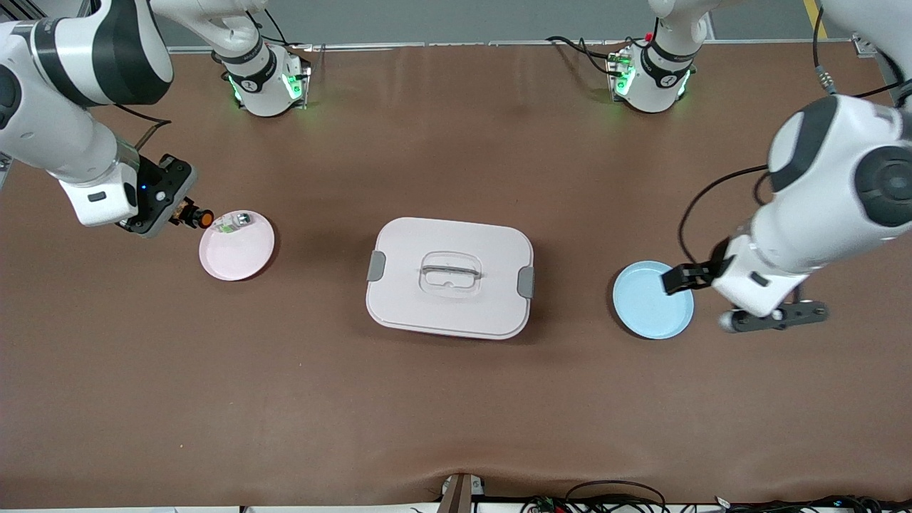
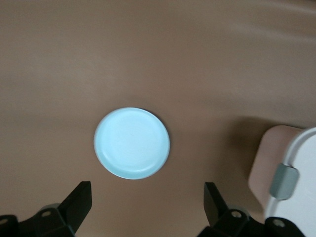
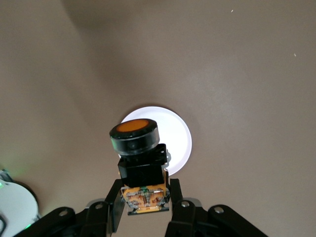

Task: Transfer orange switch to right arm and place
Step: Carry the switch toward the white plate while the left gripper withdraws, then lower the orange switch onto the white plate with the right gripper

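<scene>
Orange switch (image 1: 199, 216) held by its tan end in closed right gripper (image 1: 187, 212) above pink plate (image 1: 246, 258) edge; left gripper (image 1: 680, 278) wide, empty, over blue plate (image 1: 645, 313); risk: rolling off if released at rim.

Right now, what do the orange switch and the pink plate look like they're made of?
The orange switch, held in the shut right gripper over the pink plate, looks like moulded plastic: a glossy black collar, a matte orange cap, and a tan end that shows metal contacts. The plate looks like smooth plastic or melamine, with an even pastel sheen; the material is uncertain.
</scene>
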`<move>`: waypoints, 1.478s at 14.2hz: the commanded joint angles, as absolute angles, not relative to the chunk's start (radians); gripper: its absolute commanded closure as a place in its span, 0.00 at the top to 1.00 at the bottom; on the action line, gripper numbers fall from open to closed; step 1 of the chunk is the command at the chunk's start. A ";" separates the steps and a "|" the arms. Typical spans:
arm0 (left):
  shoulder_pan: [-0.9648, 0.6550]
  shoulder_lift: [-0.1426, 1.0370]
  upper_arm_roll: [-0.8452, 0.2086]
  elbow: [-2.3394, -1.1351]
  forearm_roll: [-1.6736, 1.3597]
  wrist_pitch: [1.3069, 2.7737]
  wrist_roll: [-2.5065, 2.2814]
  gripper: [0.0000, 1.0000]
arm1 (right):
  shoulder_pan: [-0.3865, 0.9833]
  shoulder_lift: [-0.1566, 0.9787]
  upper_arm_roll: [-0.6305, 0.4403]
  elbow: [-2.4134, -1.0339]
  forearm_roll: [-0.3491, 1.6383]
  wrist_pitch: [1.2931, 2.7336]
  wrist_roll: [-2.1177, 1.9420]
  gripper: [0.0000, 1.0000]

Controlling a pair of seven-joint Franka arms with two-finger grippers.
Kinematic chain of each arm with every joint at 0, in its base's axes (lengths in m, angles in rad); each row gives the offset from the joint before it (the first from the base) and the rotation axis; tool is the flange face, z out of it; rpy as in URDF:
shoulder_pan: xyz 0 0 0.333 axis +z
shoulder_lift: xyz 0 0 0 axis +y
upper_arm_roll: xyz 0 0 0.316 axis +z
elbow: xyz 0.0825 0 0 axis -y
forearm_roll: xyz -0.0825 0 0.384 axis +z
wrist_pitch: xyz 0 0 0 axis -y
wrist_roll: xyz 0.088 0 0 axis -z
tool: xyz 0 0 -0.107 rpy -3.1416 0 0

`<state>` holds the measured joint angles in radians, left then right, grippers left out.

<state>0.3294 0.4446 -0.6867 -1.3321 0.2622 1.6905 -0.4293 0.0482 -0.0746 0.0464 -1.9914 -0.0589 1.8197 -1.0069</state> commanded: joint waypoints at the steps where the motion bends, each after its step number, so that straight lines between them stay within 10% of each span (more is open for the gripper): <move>1: 0.350 0.373 -0.678 -1.341 0.275 1.661 -0.365 1.00 | 0.005 -0.127 0.058 -2.104 -0.084 1.926 -1.096 0.12; 6: 0.028 0.223 -0.228 -1.368 0.108 1.588 -0.302 1.00 | -0.070 -0.118 0.058 -2.209 -0.084 2.112 -1.219 0.12; 11: -0.064 0.118 -0.030 -1.440 0.051 1.563 -0.137 1.00 | -0.100 -0.057 0.060 -2.235 -0.172 2.186 -1.223 0.11; 21: -0.126 0.035 0.011 -1.496 0.035 1.506 -0.095 1.00 | -0.095 0.063 0.061 -2.312 -0.195 2.319 -1.221 0.11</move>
<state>-0.1179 0.0579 -0.0049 -1.4727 0.0633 1.5244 -0.1161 -0.0855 0.0477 0.0483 -2.3106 -0.1618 2.3097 -1.2101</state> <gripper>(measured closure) 0.000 0.581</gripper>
